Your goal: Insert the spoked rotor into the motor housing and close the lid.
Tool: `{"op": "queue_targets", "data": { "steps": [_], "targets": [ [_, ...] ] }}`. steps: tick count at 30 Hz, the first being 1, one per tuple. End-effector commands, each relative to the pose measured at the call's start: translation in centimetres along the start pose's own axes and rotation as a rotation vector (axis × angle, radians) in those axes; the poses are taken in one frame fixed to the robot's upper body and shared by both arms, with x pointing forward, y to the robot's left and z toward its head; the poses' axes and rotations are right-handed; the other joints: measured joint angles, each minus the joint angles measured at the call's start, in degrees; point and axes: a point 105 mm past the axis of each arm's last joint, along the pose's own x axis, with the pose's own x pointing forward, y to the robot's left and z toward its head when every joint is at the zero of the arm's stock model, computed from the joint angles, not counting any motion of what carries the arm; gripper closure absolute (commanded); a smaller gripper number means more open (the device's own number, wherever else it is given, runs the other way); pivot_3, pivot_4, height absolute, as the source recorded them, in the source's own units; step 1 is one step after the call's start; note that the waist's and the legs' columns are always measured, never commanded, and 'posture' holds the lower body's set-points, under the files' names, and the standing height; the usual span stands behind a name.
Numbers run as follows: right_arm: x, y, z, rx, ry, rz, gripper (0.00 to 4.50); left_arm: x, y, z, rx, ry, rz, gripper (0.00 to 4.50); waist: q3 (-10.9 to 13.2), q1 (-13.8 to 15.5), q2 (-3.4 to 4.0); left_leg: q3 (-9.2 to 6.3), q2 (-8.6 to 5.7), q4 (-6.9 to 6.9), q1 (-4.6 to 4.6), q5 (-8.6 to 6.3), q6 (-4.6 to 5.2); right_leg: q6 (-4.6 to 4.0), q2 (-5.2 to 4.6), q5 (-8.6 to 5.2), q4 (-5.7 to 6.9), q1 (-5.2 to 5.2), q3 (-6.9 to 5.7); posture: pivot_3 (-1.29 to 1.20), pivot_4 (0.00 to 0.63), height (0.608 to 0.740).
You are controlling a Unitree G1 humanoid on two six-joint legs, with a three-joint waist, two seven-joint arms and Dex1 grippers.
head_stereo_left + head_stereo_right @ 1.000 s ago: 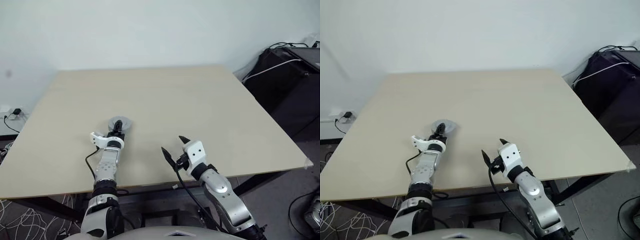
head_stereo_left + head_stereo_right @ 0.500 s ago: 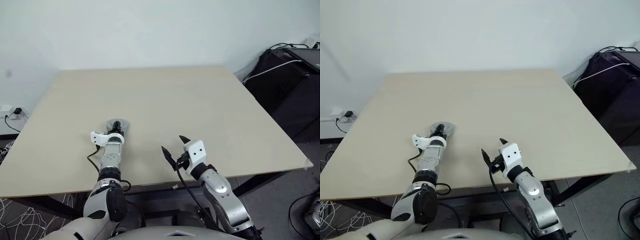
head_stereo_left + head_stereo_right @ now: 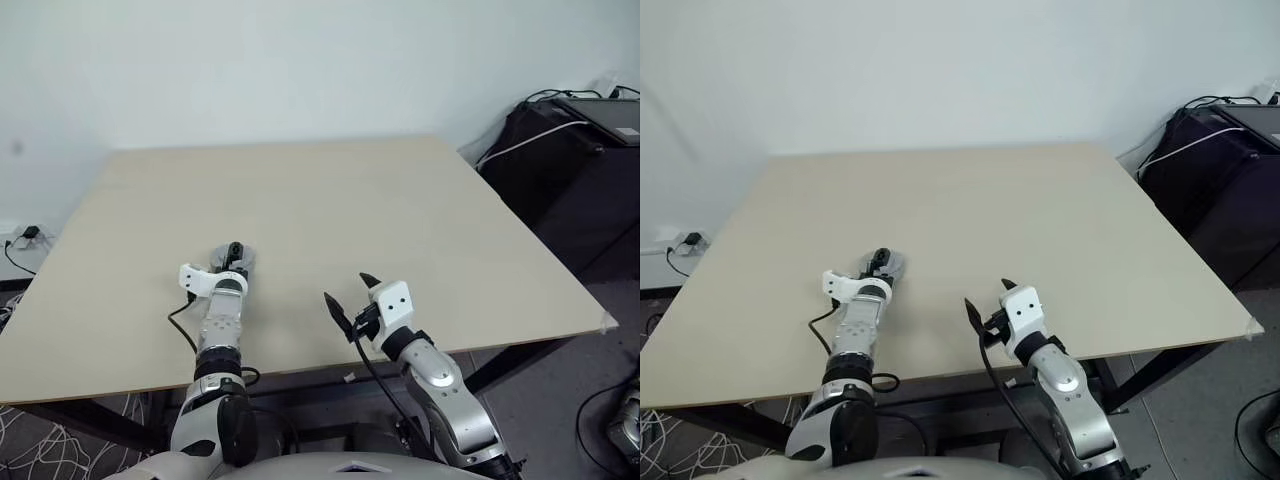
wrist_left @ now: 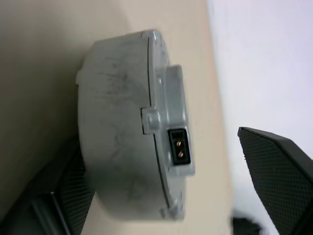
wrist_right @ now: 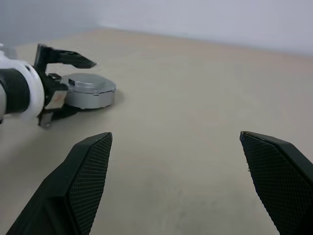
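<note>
The motor housing (image 4: 117, 147) is a grey round puck lying flat on the table, left of centre. Its lid (image 5: 89, 82) sits flat on top, and a small socket with two copper pins (image 4: 179, 151) shows in the side. My left gripper (image 3: 233, 252) is open, with one finger on either side of the housing and a clear gap at one finger (image 4: 276, 171). My right gripper (image 3: 347, 288) hangs open and empty above the table's near edge, well to the right of the housing. The spoked rotor is hidden.
The pale wooden table (image 3: 400, 210) stretches far and right of both grippers. Black bags with cables (image 3: 565, 140) stand beyond its right edge. A wall socket with a plug (image 3: 25, 235) is low on the left, and a white wall stands behind.
The left wrist has rolled and its fingers now stand wider around the housing. The right arm has not moved. The head view has shifted slightly.
</note>
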Motion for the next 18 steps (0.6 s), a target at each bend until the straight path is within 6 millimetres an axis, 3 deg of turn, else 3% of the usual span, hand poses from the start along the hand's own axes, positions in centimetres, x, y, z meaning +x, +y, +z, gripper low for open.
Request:
{"op": "queue_targets", "data": {
  "steps": [1, 10, 14, 18],
  "targets": [
    [0.2, -0.1, 1.2, -0.015, -0.041, 0.004, 0.00, -2.8, 3.5, -3.9, 0.022, 0.133, 0.122, 0.02, 0.0, -0.2, 0.01, 0.01, 0.02, -0.01, -0.01, 0.00, -0.01, 0.01, 0.03, 0.00, -0.02, -0.02, 0.01, 0.00, 0.000, 0.740],
    [0.0, -0.1, 1.1, 0.036, -0.024, 0.016, 0.00, -7.5, 4.8, -4.2, 0.095, 0.250, 0.161, 0.02, -0.3, -1.4, 0.37, 0.08, 0.07, -0.13, 0.10, -0.15, -0.16, -0.17, 0.02, -0.02, 0.00, -0.01, 0.09, 0.00, 0.000, 0.740],
    [-0.5, -0.9, 0.9, 0.052, -0.018, -0.020, 0.00, -9.9, 2.5, -3.7, 0.357, 0.281, -0.029, 0.02, -0.4, -0.9, 0.59, 0.11, 0.02, -0.12, 0.14, -0.32, -0.23, -0.02, -0.05, -0.25, 0.01, 0.06, 0.10, 0.00, 0.000, 0.740],
    [-1.3, -1.3, 0.3, 0.040, -0.002, -0.043, 0.00, -11.3, -0.1, -2.6, 0.660, 0.172, -0.254, 0.02, -0.2, 0.3, 0.52, 0.09, -0.04, -0.07, 0.05, -0.33, -0.21, -0.26, -0.07, -0.46, -0.01, 0.05, 0.11, 0.00, 0.000, 0.740]
  ]
}}
